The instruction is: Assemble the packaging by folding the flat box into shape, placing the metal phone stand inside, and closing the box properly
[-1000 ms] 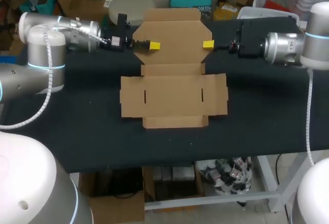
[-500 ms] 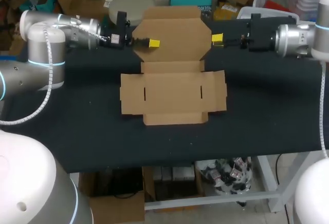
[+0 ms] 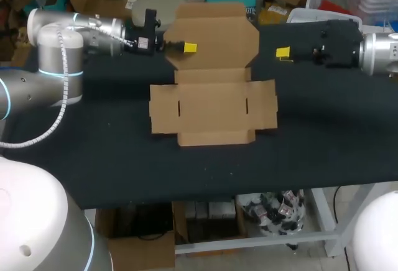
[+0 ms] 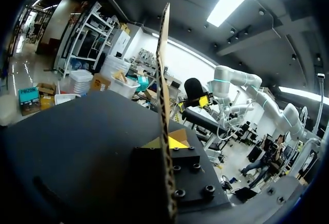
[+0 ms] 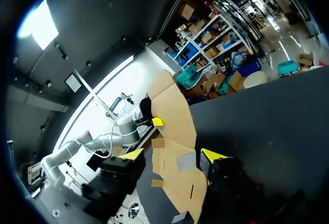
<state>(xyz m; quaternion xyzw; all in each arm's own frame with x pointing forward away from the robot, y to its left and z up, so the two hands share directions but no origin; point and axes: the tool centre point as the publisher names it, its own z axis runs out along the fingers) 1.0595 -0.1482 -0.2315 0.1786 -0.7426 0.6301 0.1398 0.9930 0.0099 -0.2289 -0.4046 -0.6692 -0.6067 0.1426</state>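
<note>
Currently the flat brown cardboard box [image 3: 211, 106] is held up off the black surface [image 3: 323, 134], its far lid panel [image 3: 214, 35] tilted up. The left jaws are clamped on that panel's left edge. The right jaws stand parted and empty, near the panel's right edge without touching it.

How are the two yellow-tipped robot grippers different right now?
The left gripper is pinched on the raised back flap of the flat brown cardboard box; the right gripper holds nothing. The left gripper is nearly closed; the right gripper is wide open. The left gripper touches the box; the right gripper hangs clear beside it. Both have yellow tips.
</note>
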